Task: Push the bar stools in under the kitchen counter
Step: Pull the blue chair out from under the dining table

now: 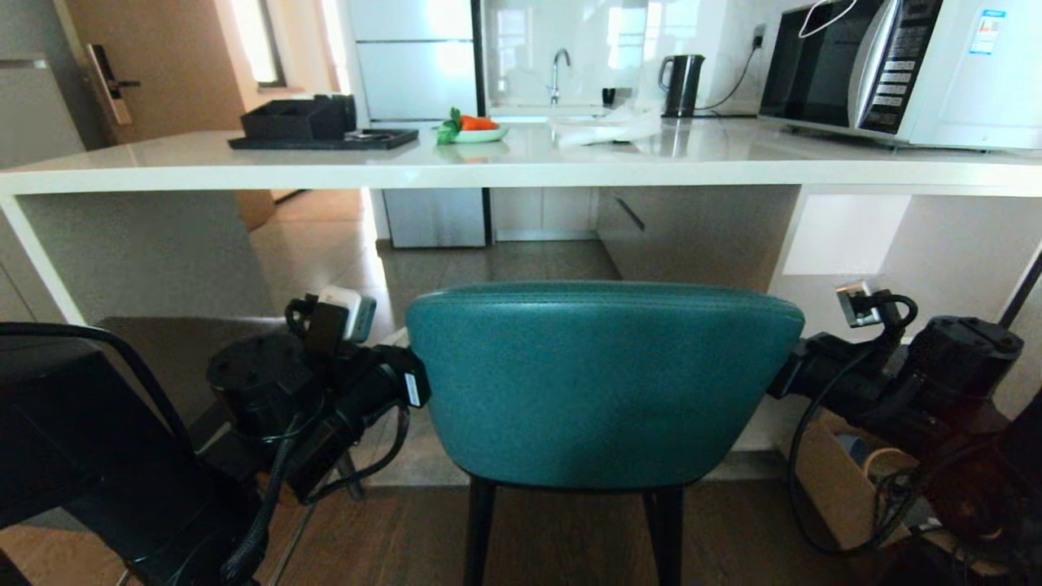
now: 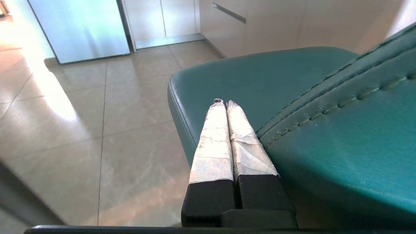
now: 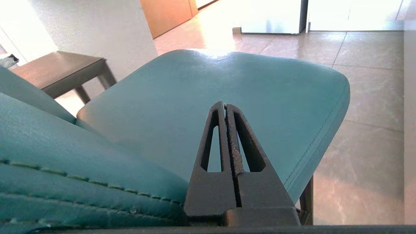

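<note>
Squarely ahead, the teal stool stands with its curved back toward the robot and its seat pointing at the table, not yet under the slab. Both arms flank the back: the left end effector and the right end effector each have fingers pressed together, empty, reaching forward past the backrest edges over the seat. Neither arm is nearer; a straight forward shove looks right.

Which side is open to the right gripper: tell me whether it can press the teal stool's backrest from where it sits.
Probably yes. The right gripper, fingers shut, sits beside the teal stool's backrest above the seat, nothing between them.
</note>
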Controlling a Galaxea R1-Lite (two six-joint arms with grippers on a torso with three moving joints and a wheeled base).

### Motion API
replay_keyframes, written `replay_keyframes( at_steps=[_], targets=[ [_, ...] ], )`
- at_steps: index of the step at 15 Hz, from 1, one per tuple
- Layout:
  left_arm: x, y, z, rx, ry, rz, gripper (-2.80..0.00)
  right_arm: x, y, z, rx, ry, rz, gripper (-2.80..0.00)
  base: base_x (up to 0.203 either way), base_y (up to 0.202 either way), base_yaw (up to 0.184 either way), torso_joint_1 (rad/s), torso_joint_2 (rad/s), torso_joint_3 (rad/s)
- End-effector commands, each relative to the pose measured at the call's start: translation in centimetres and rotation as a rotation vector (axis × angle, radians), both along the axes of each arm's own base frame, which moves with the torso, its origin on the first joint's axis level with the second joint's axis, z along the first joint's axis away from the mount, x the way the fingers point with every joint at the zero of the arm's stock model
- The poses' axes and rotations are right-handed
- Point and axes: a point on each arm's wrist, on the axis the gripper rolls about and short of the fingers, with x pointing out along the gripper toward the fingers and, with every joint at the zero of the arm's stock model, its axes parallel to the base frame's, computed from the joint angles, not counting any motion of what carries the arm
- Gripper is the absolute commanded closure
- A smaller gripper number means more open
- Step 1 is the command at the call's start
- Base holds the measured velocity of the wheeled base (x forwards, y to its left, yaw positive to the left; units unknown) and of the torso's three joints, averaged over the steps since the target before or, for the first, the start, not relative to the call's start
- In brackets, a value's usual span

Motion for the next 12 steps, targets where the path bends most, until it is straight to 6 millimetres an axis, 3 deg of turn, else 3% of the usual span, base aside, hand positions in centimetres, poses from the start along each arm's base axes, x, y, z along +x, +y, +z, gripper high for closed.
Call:
replay_keyframes(
  at_steps=[1,7,12],
  targets=[
    [-1.14,-1.78,0.11,-0.006,-0.008,-0.069,0.0,0.01,0.03,0.04,0.002,-0.006,0.004,0.0,-0.192,0.0,-0.002,0.004,0.01,0.005],
    [-1.24,-1.82,0.18,-0.002,-0.012,-0.069,0.0,-0.02,-0.02,0.04,0.001,-0.006,0.003,0.0,-0.174,0.0,-0.003,0.001,0.0,0.003],
    [-1.16,-1.85,-0.03,0.027,-0.021,-0.059,0.0,-0.01,-0.02,0.01,0.002,-0.005,0.003,0.0,0.0,0.0,0.0,0.0,0.0,0.0]
  ],
)
